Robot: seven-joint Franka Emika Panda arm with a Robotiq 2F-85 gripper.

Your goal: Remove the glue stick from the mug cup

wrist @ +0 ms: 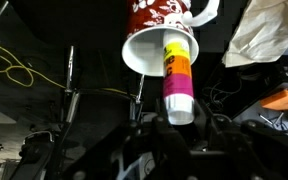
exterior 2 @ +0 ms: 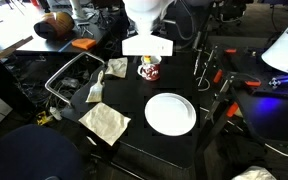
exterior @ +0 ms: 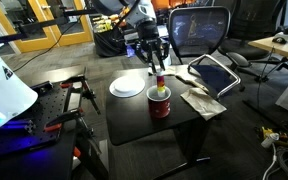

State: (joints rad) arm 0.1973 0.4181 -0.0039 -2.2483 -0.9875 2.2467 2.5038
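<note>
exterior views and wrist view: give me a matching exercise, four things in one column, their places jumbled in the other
1 dark red round mug
2 slim yellow-and-pink glue stick
3 flat white round plate
4 dark mesh-backed office chair

a gripped in the end effector
b standing beyond the black table
c flat on the table beside the mug
d upright below the end effector

Pairs: 1-d, 2-a, 3-c, 4-b
</note>
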